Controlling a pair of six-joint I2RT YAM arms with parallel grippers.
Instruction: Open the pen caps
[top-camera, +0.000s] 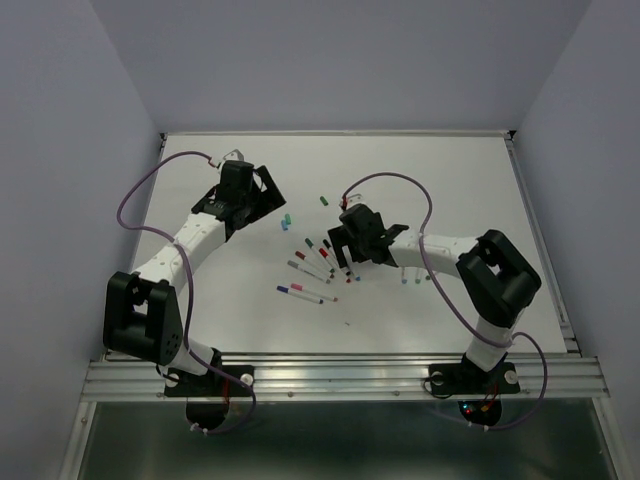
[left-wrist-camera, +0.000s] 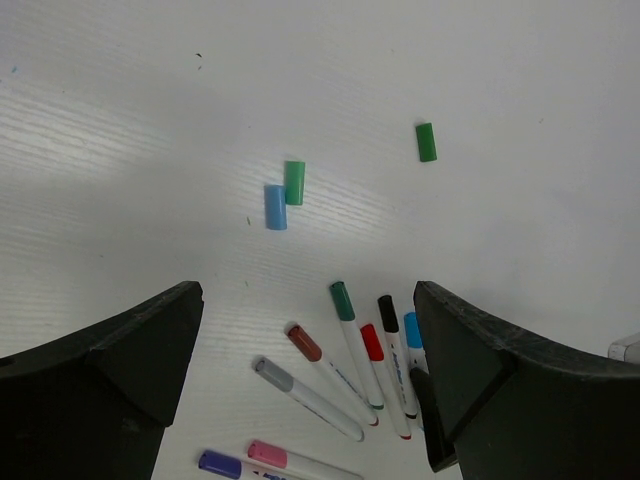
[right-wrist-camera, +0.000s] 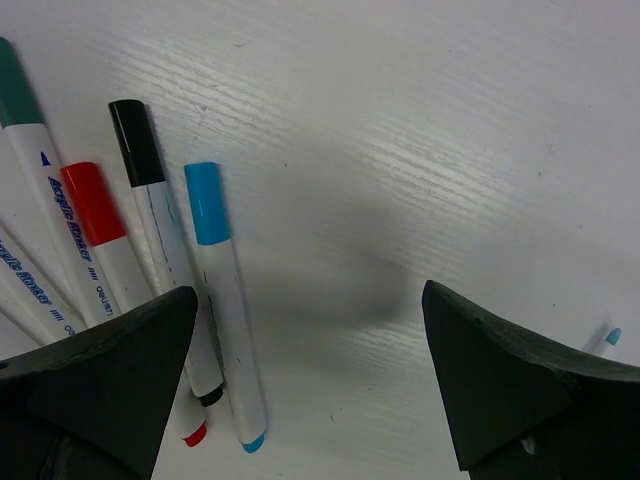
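Left gripper (left-wrist-camera: 308, 300): is hanging above the bench left of centre, its jaws standing wide apart and gripping nothing.
Right gripper (right-wrist-camera: 310, 300): is hovering low over the right edge of the fan of pens (top-camera: 312, 264), its jaws also spread wide with nothing between them.
Loose caps: a light blue cap (left-wrist-camera: 275, 207) and a green cap (left-wrist-camera: 294, 183) are lying side by side, just about touching, on bare bench ahead of the left gripper. A second green cap (left-wrist-camera: 426, 142) is lying well apart from that pair, farther right in the left wrist view.
Caps sitting on pens, right wrist view: a dark green cap (right-wrist-camera: 15, 85), a red cap (right-wrist-camera: 93, 203), a black cap (right-wrist-camera: 135, 142) and a sky blue cap (right-wrist-camera: 206, 203) are each closing a white barrel. These four pens are lying close together beside the finger on that view's left.
Caps sitting on pens, left wrist view: a brown cap (left-wrist-camera: 304, 343), a grey cap (left-wrist-camera: 270, 373), a pink cap (left-wrist-camera: 267, 453) and a purple cap (left-wrist-camera: 218, 463) are topping four more pens, fanning out to the left of the others.
Bare tip: a light blue pen tip (right-wrist-camera: 612, 337) is poking out past the finger on the right wrist view's right, its barrel hidden.
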